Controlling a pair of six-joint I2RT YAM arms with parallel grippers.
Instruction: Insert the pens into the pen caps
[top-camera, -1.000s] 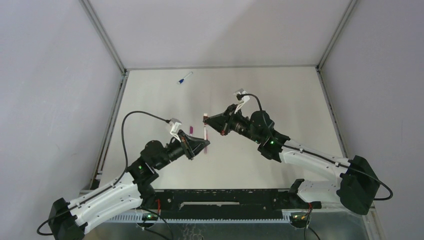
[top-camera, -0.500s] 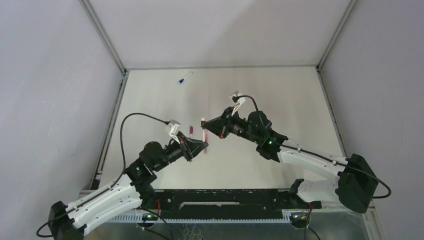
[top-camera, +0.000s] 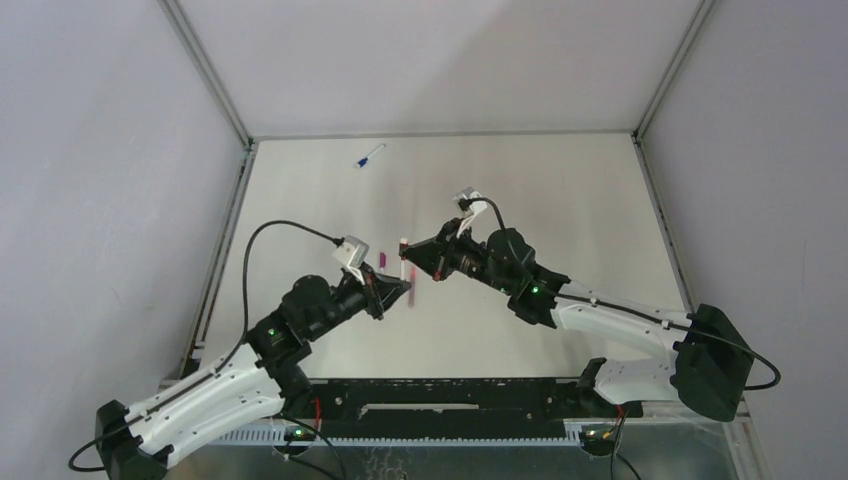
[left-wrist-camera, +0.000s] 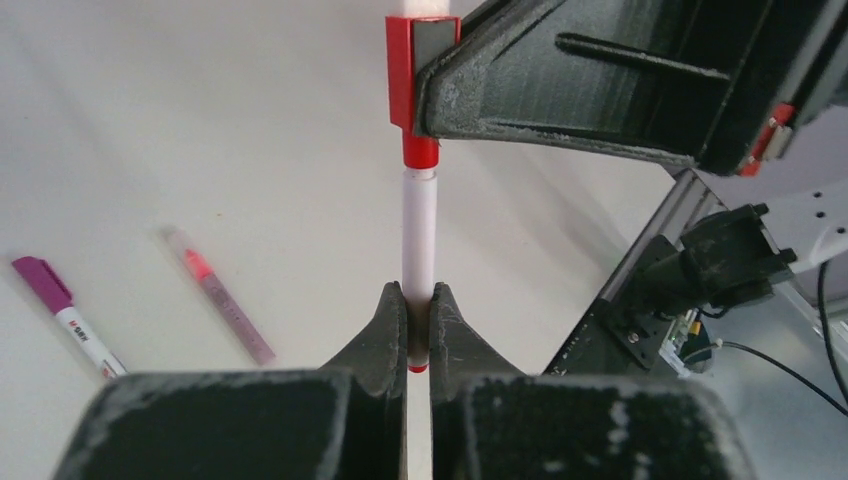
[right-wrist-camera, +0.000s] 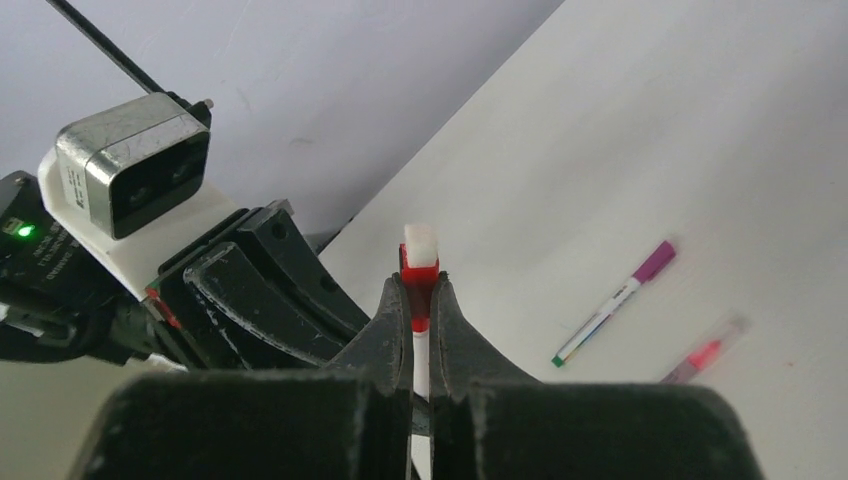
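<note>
- As the arms drew together over the last second, the white pen (left-wrist-camera: 420, 225), pinched in the left gripper (left-wrist-camera: 418, 300), now enters the red cap (left-wrist-camera: 398, 70), clamped by the right gripper (right-wrist-camera: 421, 300) in mid-air.
- Not fully home yet, I'd judge.

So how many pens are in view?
4. One white pen gripped by the left gripper, its red cap in the right gripper; a purple-capped pen and a pinkish pen on the table; a blue-capped pen near the far edge. More may be hidden.

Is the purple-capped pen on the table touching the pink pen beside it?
No, the purple-capped pen and the pink pen lie apart with bare table between them.
</note>
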